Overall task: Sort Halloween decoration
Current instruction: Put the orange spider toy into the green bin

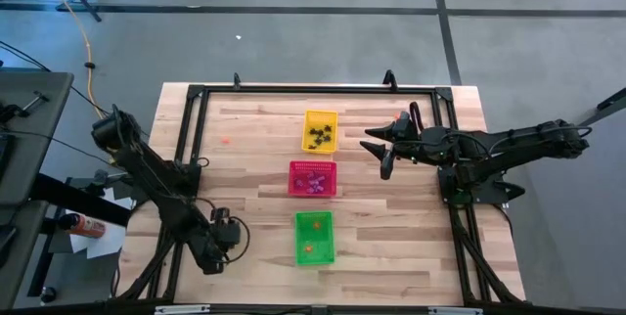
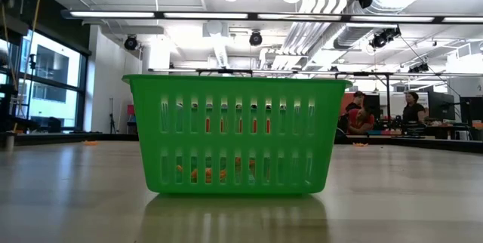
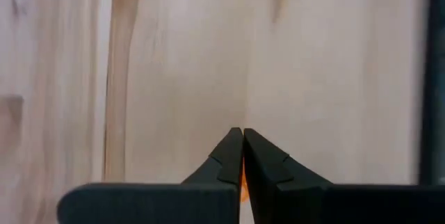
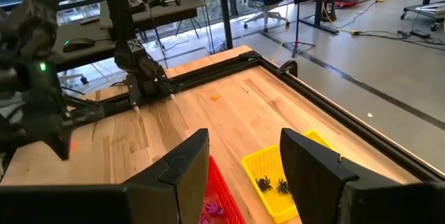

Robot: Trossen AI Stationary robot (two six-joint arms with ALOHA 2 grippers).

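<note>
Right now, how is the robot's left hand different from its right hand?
The left hand is pinched shut on a tiny orange trinket, low over the wood near the table's front left edge. The right hand is open and empty, hovering beside the yellow basket. The left hand is nearer the green basket; the right is nearer the yellow one. Both are dark, two-fingered hands.

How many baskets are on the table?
3, in a row down the middle of the table: the yellow basket farthest back, the red basket in the middle, the green basket nearest the front.
</note>
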